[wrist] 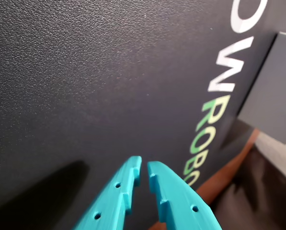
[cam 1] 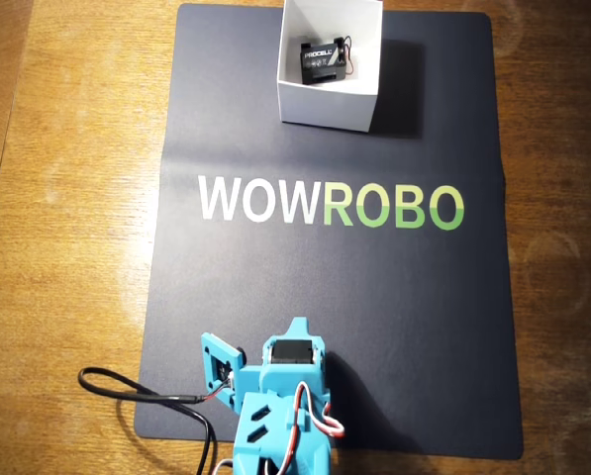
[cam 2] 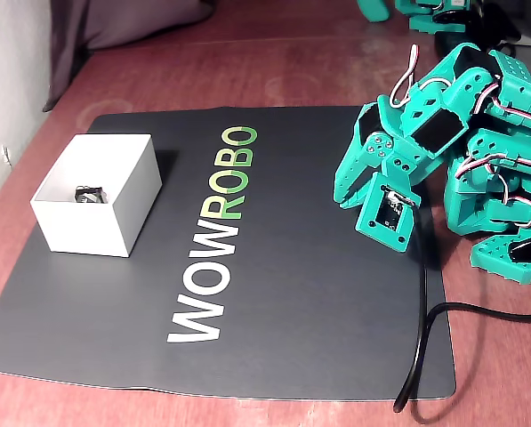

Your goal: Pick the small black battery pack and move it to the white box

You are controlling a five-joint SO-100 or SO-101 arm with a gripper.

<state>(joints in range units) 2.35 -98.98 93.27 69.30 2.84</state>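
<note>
Teal plastic forms the gripper (wrist: 143, 172), whose two fingers come up from the bottom edge of the wrist view with only a thin slit between their tips; it is closed on nothing and hovers over bare mat. In the overhead view the folded arm (cam 1: 280, 411) sits at the near edge of the dark mat (cam 1: 275, 297), its black servo framed by light-blue plastic and its red and white wires looping along one side. A black cable (cam 1: 142, 391) curls off that edge onto the wooden desk (cam 1: 67, 198), and in the fixed view it runs past the mat's near right corner.

Across the middle of the mat lies the printed word "WOWROBO" (cam 1: 331, 202), white letters followed by green ones. Nothing stands on the open stretch between the arm and the far edge.

At the mat's far edge in the overhead view stands the white box (cam 1: 327, 103), square and tall-walled, open at the top. Inside it, toward the back wall, lies the small black battery pack (cam 1: 320, 58), its white "PROCELL" lettering readable and thin wires trailing at its right. In the fixed view the box's front wall hides most of the pack, leaving only a dark sliver.
</note>
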